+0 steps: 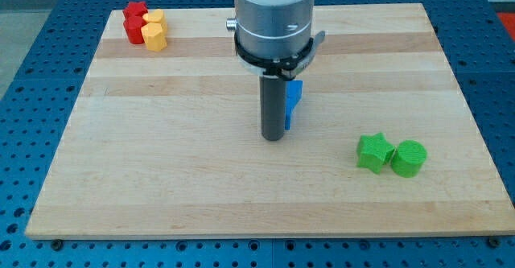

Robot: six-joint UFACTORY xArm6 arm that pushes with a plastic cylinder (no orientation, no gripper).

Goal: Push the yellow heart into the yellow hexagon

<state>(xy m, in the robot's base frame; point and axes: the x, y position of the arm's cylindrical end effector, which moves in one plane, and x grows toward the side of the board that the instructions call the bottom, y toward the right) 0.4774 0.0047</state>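
Camera view: my tip (273, 138) — a bare rod, nothing to clamp — stands upright mid-bench beside a blue block (294, 103), well apart from the yellow heart (154, 35) and yellow hexagon (154, 18), touching at the view's top left beside a red block (134, 20). The push looks done — or nearly.

Yellow heart (154, 35) touching yellow hexagon (154, 17), view's top left.
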